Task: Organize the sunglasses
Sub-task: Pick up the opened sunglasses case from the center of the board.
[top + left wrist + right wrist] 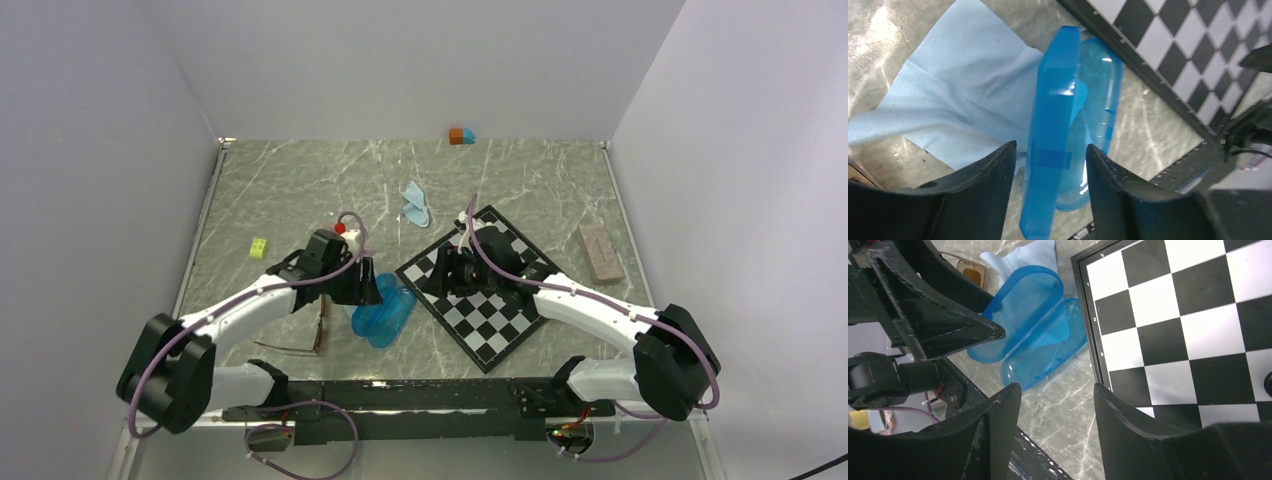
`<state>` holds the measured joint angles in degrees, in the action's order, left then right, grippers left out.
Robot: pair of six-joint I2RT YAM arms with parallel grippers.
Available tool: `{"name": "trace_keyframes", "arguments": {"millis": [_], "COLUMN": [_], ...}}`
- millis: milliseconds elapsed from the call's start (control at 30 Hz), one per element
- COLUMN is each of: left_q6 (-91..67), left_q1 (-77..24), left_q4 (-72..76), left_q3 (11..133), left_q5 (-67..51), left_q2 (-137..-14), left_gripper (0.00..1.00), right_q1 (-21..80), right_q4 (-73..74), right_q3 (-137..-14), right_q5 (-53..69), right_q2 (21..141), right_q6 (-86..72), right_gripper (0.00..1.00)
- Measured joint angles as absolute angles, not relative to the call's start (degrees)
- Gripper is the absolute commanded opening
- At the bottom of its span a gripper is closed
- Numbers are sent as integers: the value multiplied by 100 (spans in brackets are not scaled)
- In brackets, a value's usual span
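My left tool is spread, one finger on either side of the raised lid of an open blue glasses case. There is a sliver of gap on each side, so I am straddling the lid and not pinching it. The case rests on a crumpled light-blue cloth, and a fold of pale blue shows inside its lower half.

My right tool is also spread and holds nothing. It hangs over the bare strip of marble worktop between the case and the edge of a chessboard.

The brown sunglasses lie on the worktop beside the case, under my left arm and near the front edge, with one long temple trailing away from the frame. In the right wrist view a brown-rimmed lens shows just beyond the case, probably from the same pair. I cannot find the purple pair in any view.

I judge the brown pair to be very light, with a thin frame that bends easily, loosely hinged temples, and slick lenses that scratch. I would hold it at the bridge or by the frame corner beside a hinge. I would squeeze gently and keep my fingers off the lenses and the temple ends.

A second cloth lies further back on the worktop.
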<state>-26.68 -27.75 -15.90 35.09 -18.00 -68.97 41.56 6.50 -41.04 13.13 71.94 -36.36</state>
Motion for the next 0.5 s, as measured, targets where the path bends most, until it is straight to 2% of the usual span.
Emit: {"name": "trace_keyframes", "arguments": {"millis": [67, 167, 200, 267, 500], "left_q6": [-2683, -2707, -2714, -2764, -3271], "left_q1": [-2897, -2976, -2985, -3002, -3085], "left_q4": [-1625, -1719, -1741, -1769, -2108], "left_q3": [3603, 3739, 3776, 3817, 3841], "left_q5": [-1636, -1411, -1363, -1295, -611], "left_q2": [-7212, -7526, -7585, -7616, -6938], "left_gripper": [37, 10, 6, 0, 0], "right_q1": [4195, 4200, 4202, 4211, 4414], "right_q4": [563, 454, 423, 366, 95], "right_q3": [-3986, -3905, -3900, -3892, -3931], "right_q5": [1236, 1166, 1140, 1094, 1061], "right_q2": [7194, 7194, 7194, 7194, 7413], "right_q6": [-3765, -3889, -3911, -3938, -4091], "right_gripper": [61, 62, 62, 62, 62]}}
